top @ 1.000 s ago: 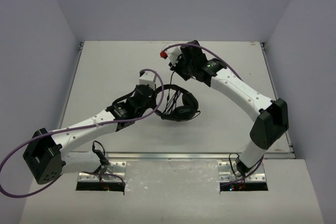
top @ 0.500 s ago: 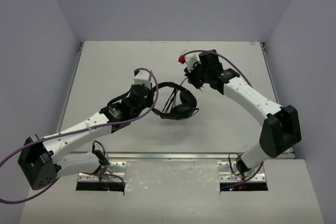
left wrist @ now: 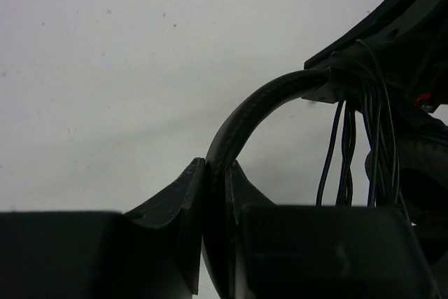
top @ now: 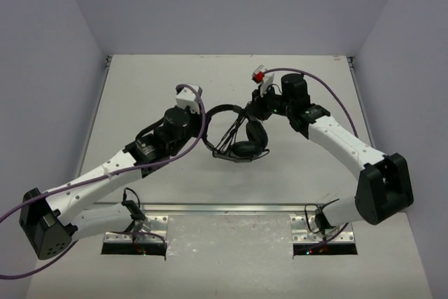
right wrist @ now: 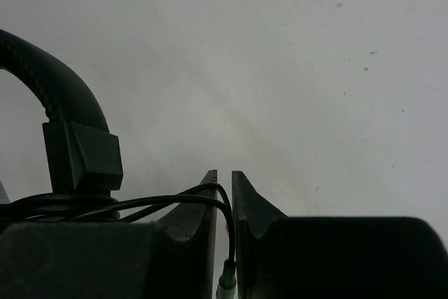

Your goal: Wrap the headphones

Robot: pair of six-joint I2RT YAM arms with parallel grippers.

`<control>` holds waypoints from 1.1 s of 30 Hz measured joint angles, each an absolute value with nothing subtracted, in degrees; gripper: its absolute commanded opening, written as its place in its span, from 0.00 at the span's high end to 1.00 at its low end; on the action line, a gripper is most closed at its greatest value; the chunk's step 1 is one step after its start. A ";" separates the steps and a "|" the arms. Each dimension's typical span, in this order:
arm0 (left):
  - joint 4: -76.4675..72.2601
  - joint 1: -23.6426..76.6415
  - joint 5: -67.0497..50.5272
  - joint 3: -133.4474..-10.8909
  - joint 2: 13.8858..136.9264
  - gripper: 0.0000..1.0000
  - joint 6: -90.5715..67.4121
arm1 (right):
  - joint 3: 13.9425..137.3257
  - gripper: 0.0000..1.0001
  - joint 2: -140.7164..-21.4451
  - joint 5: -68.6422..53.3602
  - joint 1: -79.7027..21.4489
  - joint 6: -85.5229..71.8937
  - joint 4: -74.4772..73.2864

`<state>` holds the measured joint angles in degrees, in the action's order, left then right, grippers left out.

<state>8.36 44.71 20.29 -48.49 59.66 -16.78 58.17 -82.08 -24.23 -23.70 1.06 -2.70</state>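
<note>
Black headphones [top: 245, 148]: left end effector [left wrist: 215, 171] grips headband [left wrist: 246, 112], right end effector [right wrist: 224, 177] pinches cable [right wrist: 175, 200]

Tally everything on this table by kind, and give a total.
Headphones: 1
Robot arms: 2 (left arm, right arm)
Purple cables: 2 (left cable, right cable)
Total: 5

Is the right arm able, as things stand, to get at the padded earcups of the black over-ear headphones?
Probably yes: the right gripper is close beside the padded earcups, nothing between. However, it is shut on the thin black cable, which it must release first.
</note>
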 measured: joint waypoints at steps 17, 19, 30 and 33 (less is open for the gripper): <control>-2.26 31.73 -6.87 -60.05 71.94 1.00 -15.22 | 47.99 0.55 -79.75 -32.62 -18.63 -17.74 18.02; -2.57 30.28 -9.80 -60.47 72.77 1.00 -15.16 | 46.74 0.53 -79.77 -34.41 -17.34 -19.27 19.42; -0.91 15.73 -26.04 -71.48 82.94 1.00 -12.21 | 44.38 0.01 -85.25 -37.21 -15.25 -22.83 20.36; 0.38 13.37 -29.04 -73.65 85.54 1.00 -10.20 | 43.97 0.01 -87.74 -35.31 -13.21 -24.23 19.14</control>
